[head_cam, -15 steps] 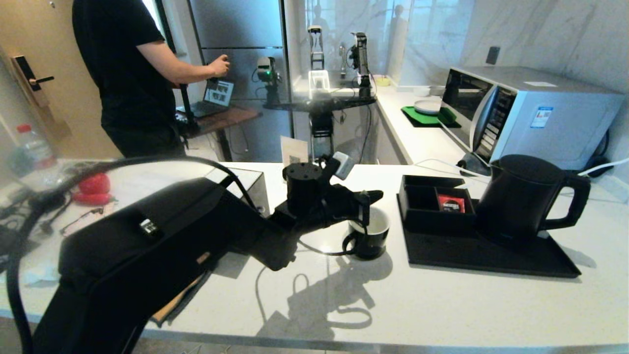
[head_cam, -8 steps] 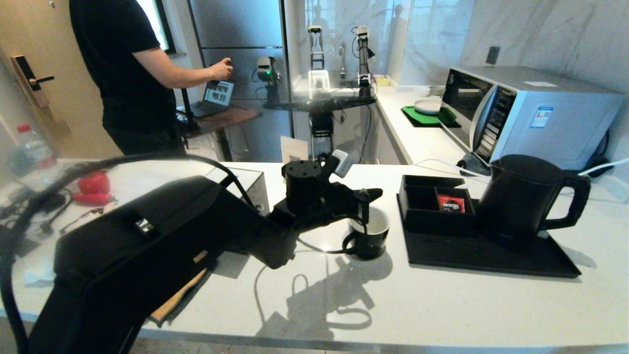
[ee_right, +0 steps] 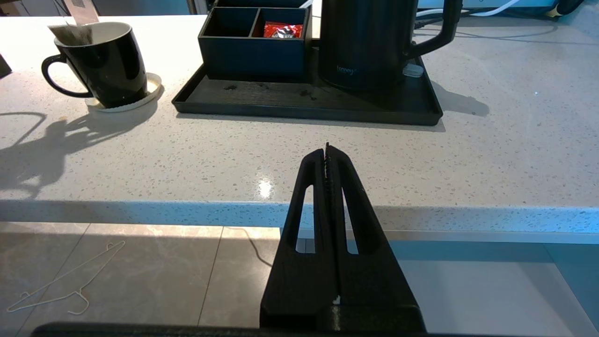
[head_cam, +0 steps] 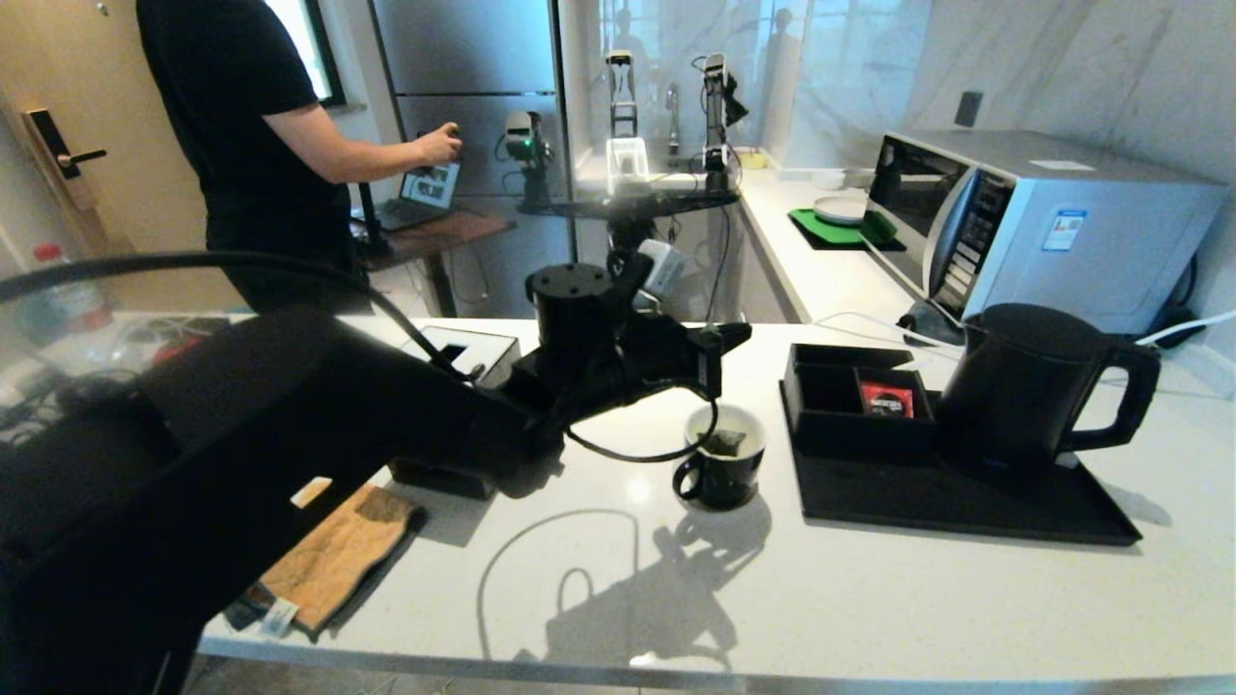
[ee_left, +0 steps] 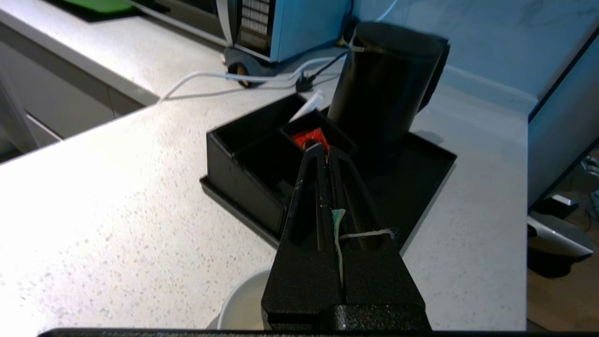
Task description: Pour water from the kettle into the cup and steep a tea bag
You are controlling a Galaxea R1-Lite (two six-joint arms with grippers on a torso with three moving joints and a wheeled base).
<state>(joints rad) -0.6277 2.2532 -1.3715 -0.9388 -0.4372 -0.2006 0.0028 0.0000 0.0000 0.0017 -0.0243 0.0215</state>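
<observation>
Directly above the cup, the left gripper pinches the tea bag's string and tag, the tea bag dangling straight below at the cup's mouth.

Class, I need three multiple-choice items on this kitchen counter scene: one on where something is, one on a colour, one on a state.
1. Where does the kettle stand?
A. On the black tray
B. On top of the microwave
C. On the floor

2. What colour is the packet in the compartment box?
A. Blue
B. Red
C. Yellow

3. What is the left gripper doing?
A. Open and holding nothing
B. Clamped on the kettle handle
C. Shut on the tea bag's tag and string, above the cup

Answers:
1 A, its base sits on the tray beside the box.
2 B, the head and right wrist views show it red.
3 C, the left wrist view shows tag and string between closed fingers, and the tea bag sits at the cup's mouth.
</observation>
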